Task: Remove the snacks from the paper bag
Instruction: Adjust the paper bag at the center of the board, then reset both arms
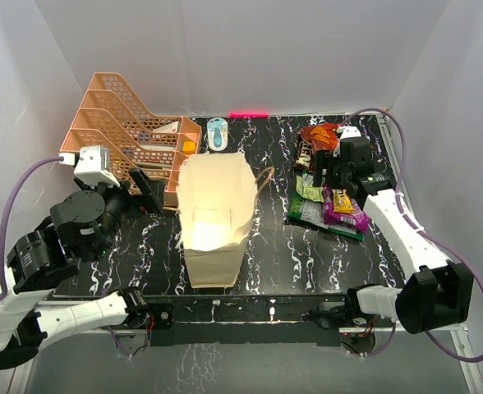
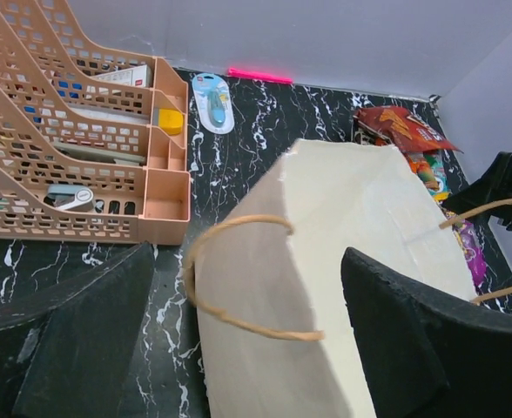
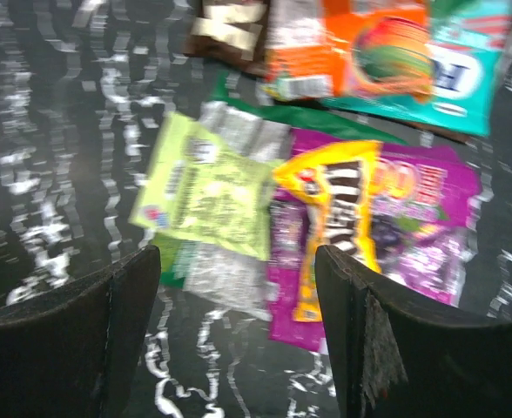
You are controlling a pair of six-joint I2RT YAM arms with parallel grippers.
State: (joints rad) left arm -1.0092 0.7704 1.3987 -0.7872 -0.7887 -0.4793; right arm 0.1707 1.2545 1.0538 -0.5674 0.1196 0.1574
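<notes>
Nearest me are the two arms. The left gripper [image 1: 147, 190] sits just beside the paper bag [image 1: 217, 213], jaws spread wide and empty, lined up on its side and cord handle [image 2: 239, 279] in the wrist view. The right gripper [image 3: 239, 261] hovers over the snacks [image 1: 328, 193], fingers apart, gripping nothing. One paper bag stands upright mid-table, mouth open. The inside is washed out by glare and no packet shows in it, so I judge the bag near empty or empty — can't confirm the bottom is bare. One peach tray rack [image 1: 122, 131] is far left. The snacks lie in one overlapping pile on the right side of the table, well apart from the bag. I count seven packets in the right wrist view: teal [image 3: 465, 70], purple pouch [image 3: 421, 235], orange-red chip bag [image 3: 352, 43], green packet [image 3: 308, 117] mostly buried, yellow-green packet [image 3: 208, 187], dark brown chip bag [image 3: 230, 26] cut off by the frame, yellow candy pack [image 3: 334, 218] on top. There's one small blue-and-white object [image 1: 217, 133] at the back — not a snack.
</notes>
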